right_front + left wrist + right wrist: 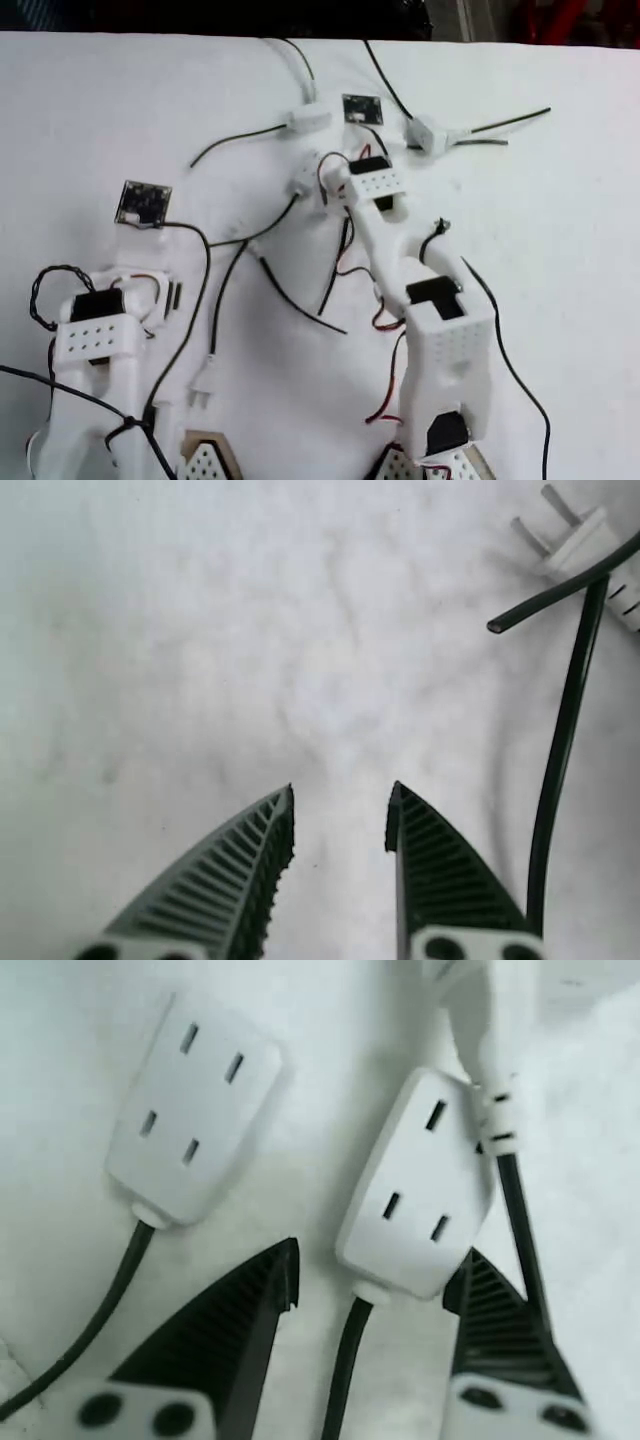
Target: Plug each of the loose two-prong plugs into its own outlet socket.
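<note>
A white two-prong plug [570, 538] lies on the white table, off to one side ahead of my left gripper [340, 795], which is open over bare table. Another loose plug [205, 385] on a black cord lies near the front edge. My left gripper [172, 294] sits at the front left. My right gripper [378, 1260] is open, its fingers either side of the cord end of a white outlet socket [415, 1190]. A white plug body [480, 1020] sits at that socket's far end. A second socket [195, 1110] lies beside it. A third socket [428, 133] lies at the back right.
Black cords [215, 290] and red wires [385, 320] cross the middle of the table. Two small dark boards [143, 203] [362, 108] are mounted on my arms. A black cord [560, 730] runs along one side of my left gripper. The far left of the table is bare.
</note>
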Tool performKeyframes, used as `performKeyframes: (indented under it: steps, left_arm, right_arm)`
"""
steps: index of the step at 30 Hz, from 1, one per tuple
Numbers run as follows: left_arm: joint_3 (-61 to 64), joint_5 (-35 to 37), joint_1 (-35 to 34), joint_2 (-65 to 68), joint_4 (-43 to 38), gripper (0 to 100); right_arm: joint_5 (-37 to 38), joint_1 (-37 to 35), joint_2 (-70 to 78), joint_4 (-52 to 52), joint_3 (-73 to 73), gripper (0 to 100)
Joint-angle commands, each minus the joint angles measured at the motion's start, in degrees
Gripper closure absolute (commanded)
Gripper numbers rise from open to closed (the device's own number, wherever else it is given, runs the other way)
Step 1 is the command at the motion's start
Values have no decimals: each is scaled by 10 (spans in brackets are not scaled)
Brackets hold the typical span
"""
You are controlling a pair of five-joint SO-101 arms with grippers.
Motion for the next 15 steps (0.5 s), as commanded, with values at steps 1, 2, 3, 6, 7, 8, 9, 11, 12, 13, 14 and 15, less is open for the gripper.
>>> performKeyframes:
  steps: [1,2,3,6,7,8,9,11,12,13,14,15]
  left_arm:
    - [0,2,-2,-18,-11,838]
    - [0,2,-2,-18,-11,838]
    - [0,2,-2,-18,-11,838]
    - [0,2,-2,-18,-11,838]
    - [0,2,-2,-18,-11,838]
    - [0,2,-2,-18,-11,838]
    - [0,2,-2,-18,-11,838]
    - [0,2,-2,-18,-11,838]
    - [0,2,-2,-18,-11,838]
    - [0,2,-2,-17,-11,838]
    - [0,2,-2,-17,-11,838]
    - [0,2,-2,-17,-11,838]
  right_arm:
    - [-24,11,0,6,-62,769]
    - [-24,13,4,6,-70,769]
    - [-24,15,9,6,-77,769]
    - [-24,22,31,6,-96,769]
    - [-24,27,40,6,-102,769]
    - [-24,32,50,6,-108,769]
    - [-24,36,60,6,-115,770]
    - [-24,44,80,9,-129,796]
    - [-24,46,87,15,-138,822]
    - [-24,49,95,22,-149,848]
    - [-24,51,100,31,-160,871]
    - [-24,51,103,39,-171,890]
